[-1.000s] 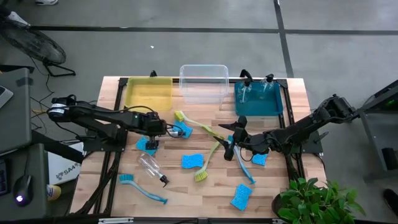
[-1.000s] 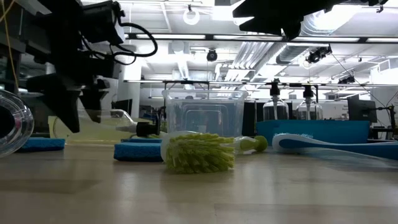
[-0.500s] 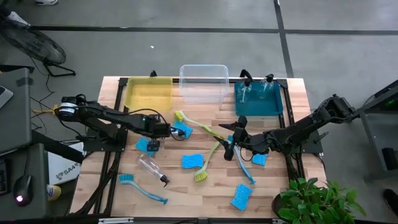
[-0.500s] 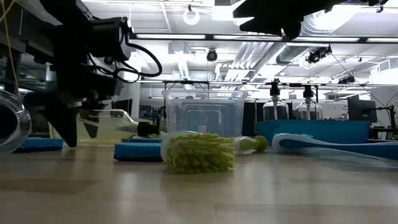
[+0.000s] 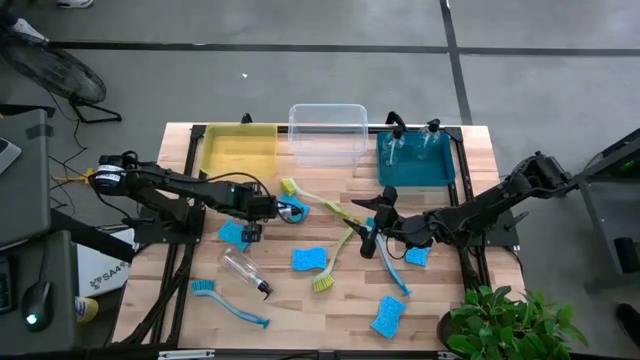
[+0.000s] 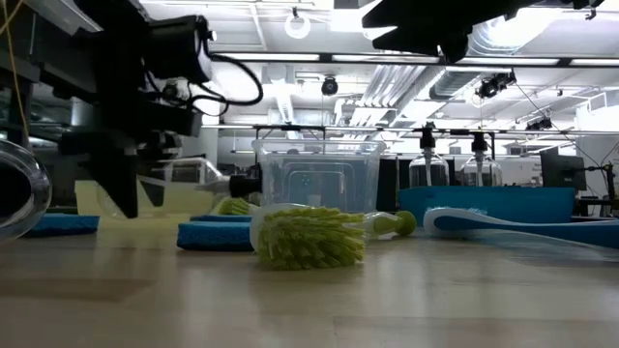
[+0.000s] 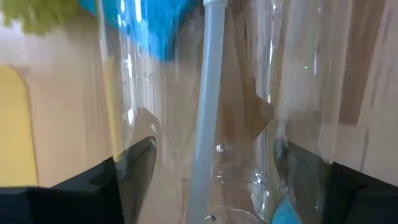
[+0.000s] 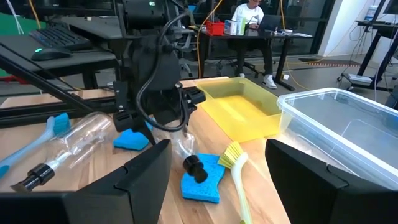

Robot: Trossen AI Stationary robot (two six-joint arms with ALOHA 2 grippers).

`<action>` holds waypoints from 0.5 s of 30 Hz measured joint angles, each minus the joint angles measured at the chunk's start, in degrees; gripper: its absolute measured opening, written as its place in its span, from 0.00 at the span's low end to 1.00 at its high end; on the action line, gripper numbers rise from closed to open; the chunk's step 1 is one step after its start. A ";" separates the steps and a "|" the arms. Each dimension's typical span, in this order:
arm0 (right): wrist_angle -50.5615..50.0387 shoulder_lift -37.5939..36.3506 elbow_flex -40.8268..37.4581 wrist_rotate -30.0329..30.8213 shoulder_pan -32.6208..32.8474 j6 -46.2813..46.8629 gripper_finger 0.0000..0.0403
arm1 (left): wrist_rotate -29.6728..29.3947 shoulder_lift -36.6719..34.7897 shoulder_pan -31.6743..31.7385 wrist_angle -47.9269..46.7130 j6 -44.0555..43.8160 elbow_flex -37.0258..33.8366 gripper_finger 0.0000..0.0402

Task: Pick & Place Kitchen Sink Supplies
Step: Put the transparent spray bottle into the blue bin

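Note:
My left gripper (image 5: pixel 252 220) is shut on a clear spray bottle (image 5: pixel 283 208) with a black nozzle (image 8: pixel 194 167), left of the table's middle. It also shows in the low view (image 6: pixel 131 188). The bottle's nozzle end is over a blue sponge (image 5: pixel 298 209). My right gripper (image 5: pixel 371 228) is open and empty right of middle, above a yellow-green brush (image 5: pixel 337 258) and a blue brush (image 5: pixel 392 266). A second clear spray bottle (image 5: pixel 244 269) lies on its side on the table near the left front. My left gripper pinches the bottle's clear body (image 7: pixel 163 163) between its two fingers (image 7: pixel 134 177). The fingers come from above, pointing down, and lie across the bottle. The bottle lies about level, nozzle (image 6: pixel 242 182) toward the table's right, and appears lifted off the table.
A yellow bin (image 5: pixel 239 152), a clear bin (image 5: pixel 328 133) and a teal bin (image 5: pixel 416 170) with two spray bottles stand along the far edge. Blue sponges (image 5: pixel 309 259) (image 5: pixel 388 315) (image 5: pixel 234 233), another yellow-green brush (image 5: pixel 308 196) and a blue brush (image 5: pixel 228 303) lie about.
My left gripper has dipped down over the spray bottle, taken hold of it and come up a little while shifting toward the table's right. The bottle now sits higher and farther right than before.

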 joint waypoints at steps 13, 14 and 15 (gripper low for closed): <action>-1.63 0.00 0.00 -2.29 -0.22 -0.39 0.63 | -1.66 -0.06 0.00 1.80 4.42 10.15 0.77; -1.75 0.00 0.00 -2.27 -0.22 -0.39 0.63 | -1.64 -0.08 0.00 3.03 5.09 10.93 0.77; -1.76 0.00 0.00 -2.25 -0.22 -0.39 0.63 | -1.53 -0.08 0.00 4.62 5.79 11.66 0.77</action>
